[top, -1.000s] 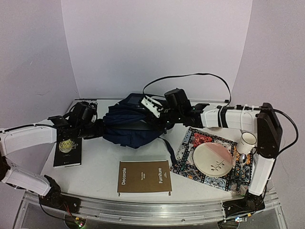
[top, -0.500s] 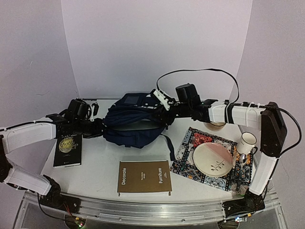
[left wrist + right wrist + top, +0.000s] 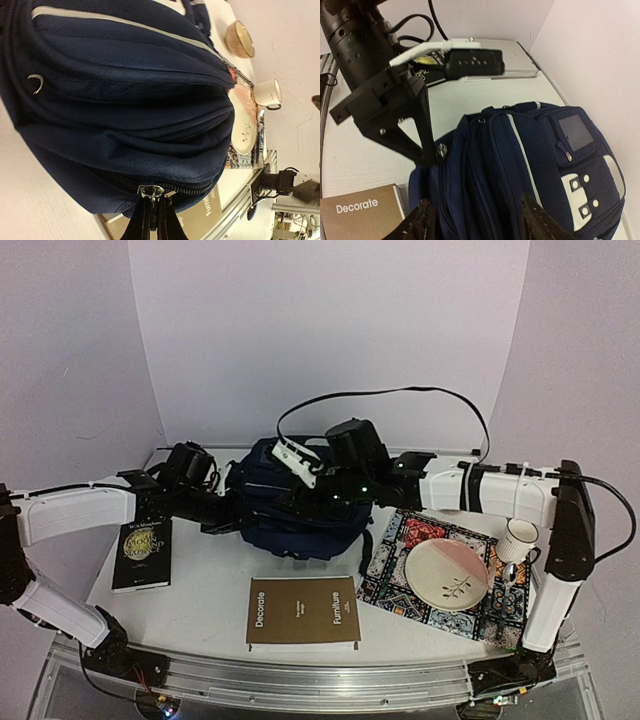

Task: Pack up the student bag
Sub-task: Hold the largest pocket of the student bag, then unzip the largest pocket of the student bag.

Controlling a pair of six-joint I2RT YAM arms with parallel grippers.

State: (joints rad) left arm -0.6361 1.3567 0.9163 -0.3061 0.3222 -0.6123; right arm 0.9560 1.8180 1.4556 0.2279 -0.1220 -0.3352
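Navy fabric student bag stands just behind the brown "Decorate" book, more upright than before. Its metal zipper pull is clenched in the left tool; the right tool, fingers spread, has moved over it.

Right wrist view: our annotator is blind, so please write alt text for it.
A large dark navy fabric backpack with white trim sits on the white table, seen between the right hand's spread fingers. The black left hand pinches a metal zipper pull at the bag's left edge; a brown book titled Decorate lies nearby.
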